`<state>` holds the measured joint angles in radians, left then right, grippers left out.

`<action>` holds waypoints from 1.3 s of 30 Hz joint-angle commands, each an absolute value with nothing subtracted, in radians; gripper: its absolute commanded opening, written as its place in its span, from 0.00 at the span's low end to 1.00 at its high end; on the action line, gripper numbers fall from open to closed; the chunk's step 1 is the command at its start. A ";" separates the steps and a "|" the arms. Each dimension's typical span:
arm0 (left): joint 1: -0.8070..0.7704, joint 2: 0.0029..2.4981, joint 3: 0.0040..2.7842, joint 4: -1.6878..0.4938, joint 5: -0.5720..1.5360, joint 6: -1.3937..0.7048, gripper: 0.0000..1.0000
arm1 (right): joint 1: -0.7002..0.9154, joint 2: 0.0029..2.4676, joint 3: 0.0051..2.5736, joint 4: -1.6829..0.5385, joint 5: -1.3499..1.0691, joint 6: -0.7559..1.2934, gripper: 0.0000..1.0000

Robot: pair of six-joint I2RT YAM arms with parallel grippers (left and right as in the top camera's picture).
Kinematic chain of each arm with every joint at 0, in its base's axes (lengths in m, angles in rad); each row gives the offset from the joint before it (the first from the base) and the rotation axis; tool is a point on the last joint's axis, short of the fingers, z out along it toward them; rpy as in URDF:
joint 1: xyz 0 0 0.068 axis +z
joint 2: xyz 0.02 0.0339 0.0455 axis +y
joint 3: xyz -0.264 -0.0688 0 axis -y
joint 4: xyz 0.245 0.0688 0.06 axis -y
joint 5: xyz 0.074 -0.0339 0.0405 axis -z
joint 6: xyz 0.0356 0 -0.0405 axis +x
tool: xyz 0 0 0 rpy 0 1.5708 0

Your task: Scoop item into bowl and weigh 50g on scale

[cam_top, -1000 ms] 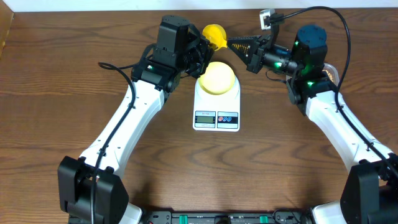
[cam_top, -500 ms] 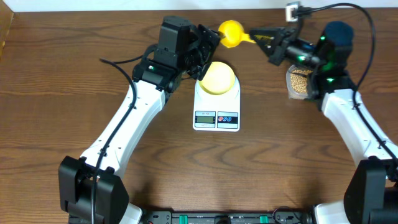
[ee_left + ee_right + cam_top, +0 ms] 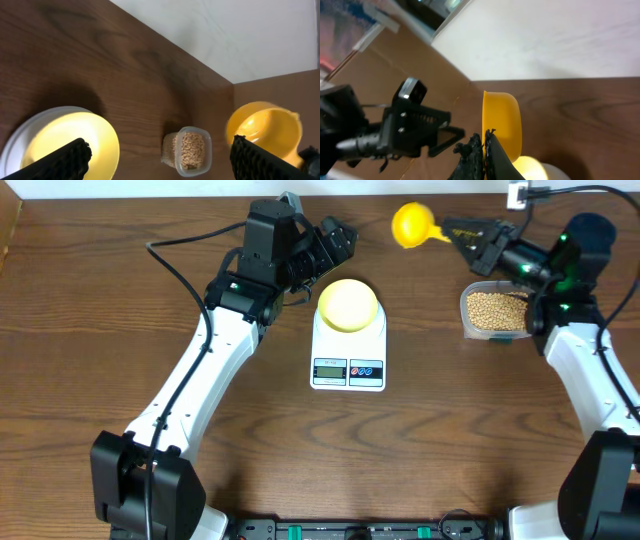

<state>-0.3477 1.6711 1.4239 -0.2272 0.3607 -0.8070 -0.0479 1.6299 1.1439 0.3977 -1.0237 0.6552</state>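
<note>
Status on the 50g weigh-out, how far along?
Done: bowl sits on the scale, and the right gripper is shut on the scoop. In hand: the scoop is in the air between the bowl and the tub of beans, and looks empty. Left: no beans visible in the bowl, so scooping, pouring and reaching 50g remain. Display unreadable.

Pale-yellow bowl (image 3: 347, 304) upright on the white scale (image 3: 348, 357); tan grains (image 3: 494, 310) (soybean-like) in a clear tub (image 3: 465, 321) nearby.

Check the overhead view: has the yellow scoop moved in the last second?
Yes. The scoop, held in the right gripper, has shifted right, away from the bowl on the scale and toward the clear tub.
</note>
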 commanded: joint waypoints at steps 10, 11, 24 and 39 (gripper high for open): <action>-0.352 1.666 1.442 -0.222 0.447 -0.833 0.70 | 0.109 1.636 1.166 0.385 -1.013 0.839 0.01; -0.353 1.666 1.442 -0.221 0.456 -0.836 0.68 | 0.114 1.636 1.166 0.385 -1.007 0.846 0.01; -0.355 1.666 1.442 -0.166 0.464 -0.964 0.26 | 0.173 1.636 1.166 0.377 -0.937 0.940 0.01; -0.355 1.666 1.442 -0.154 0.451 -0.685 0.08 | 0.199 1.636 1.166 0.372 -0.935 0.799 0.29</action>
<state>-0.3496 1.6730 1.4239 -0.1661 0.4366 -0.8383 0.1799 1.6299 1.1568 0.3779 -0.9276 0.8936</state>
